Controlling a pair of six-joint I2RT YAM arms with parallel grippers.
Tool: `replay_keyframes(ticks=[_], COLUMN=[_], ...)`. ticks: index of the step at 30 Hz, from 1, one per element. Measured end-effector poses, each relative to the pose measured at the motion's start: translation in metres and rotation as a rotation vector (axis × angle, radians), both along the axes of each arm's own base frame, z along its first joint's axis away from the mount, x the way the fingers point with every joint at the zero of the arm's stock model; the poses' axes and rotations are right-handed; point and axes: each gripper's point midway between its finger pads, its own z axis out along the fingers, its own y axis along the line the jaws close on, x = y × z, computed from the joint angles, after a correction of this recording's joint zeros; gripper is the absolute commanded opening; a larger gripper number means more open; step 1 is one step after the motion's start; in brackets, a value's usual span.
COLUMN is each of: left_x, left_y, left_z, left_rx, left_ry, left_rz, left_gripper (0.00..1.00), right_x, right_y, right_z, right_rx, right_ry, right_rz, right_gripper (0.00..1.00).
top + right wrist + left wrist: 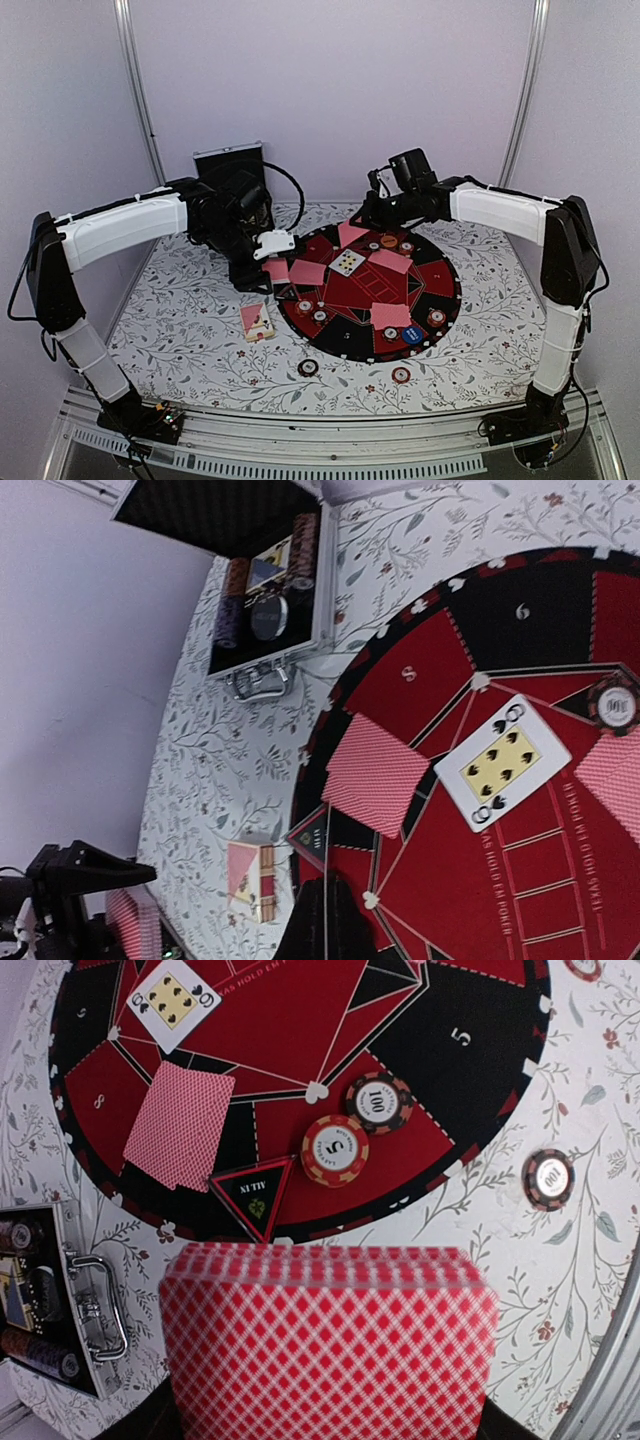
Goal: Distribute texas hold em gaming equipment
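A round red-and-black poker mat (370,290) lies in the middle of the flowered table (180,340). The left gripper (258,272) hangs at the mat's 9 o'clock edge, clamped on a deck of pink-backed cards (330,1350) that fills the bottom of the left wrist view; its fingers are mostly hidden behind the deck. The right gripper (325,925) sits above the mat's 12 o'clock edge with its jaws pressed together, and a thin card shows edge-on between them.

On the mat, 1 face-up card (347,262) lies near the centre, toward 11 o'clock. There are face-down cards at 9 o'clock (306,272), 1 o'clock (390,260) and 5 o'clock (390,315). A red 5 chip (335,1150) touches a black 100 chip (380,1103) near the 8 o'clock rim, just beside a black triangular marker (252,1192). A blue button (412,335) rests at 5 o'clock, an orange button (388,241) at 12 o'clock.

Off the mat, the pink box (257,321) lies on the table at 8 o'clock, and 2 chips sit at 7 o'clock (308,367) and 5 o'clock (401,375). The open black case (265,590) stands at the table's 11 o'clock, with chips inside.
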Motion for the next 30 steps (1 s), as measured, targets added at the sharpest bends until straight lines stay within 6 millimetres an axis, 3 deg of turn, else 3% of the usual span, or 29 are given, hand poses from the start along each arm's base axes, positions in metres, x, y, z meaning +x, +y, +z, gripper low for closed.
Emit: replay_keyframes(ticks=[7, 10, 19, 30], left_x=[0.000, 0.000, 0.000, 0.000], left_y=[0.000, 0.000, 0.000, 0.001], left_z=[0.000, 0.000, -0.001, -0.001], left_rx=[-0.001, 0.000, 0.003, 0.003], left_ry=[-0.001, -0.001, -0.002, -0.001], left_rz=[0.000, 0.000, 0.001, 0.001], left_gripper=[0.00, 0.00, 0.00, 0.00], right_x=[0.035, 0.046, 0.056, 0.066], right_y=[-0.039, -0.040, -0.046, -0.042], right_z=[0.006, 0.001, -0.061, -0.102], right_rx=[-0.411, -0.574, -1.019, -1.215], right_ry=[-0.223, -0.303, -0.409, -0.468], right_rz=[-0.160, -0.188, -0.158, -0.096], right_gripper=[0.00, 0.00, 0.00, 0.00])
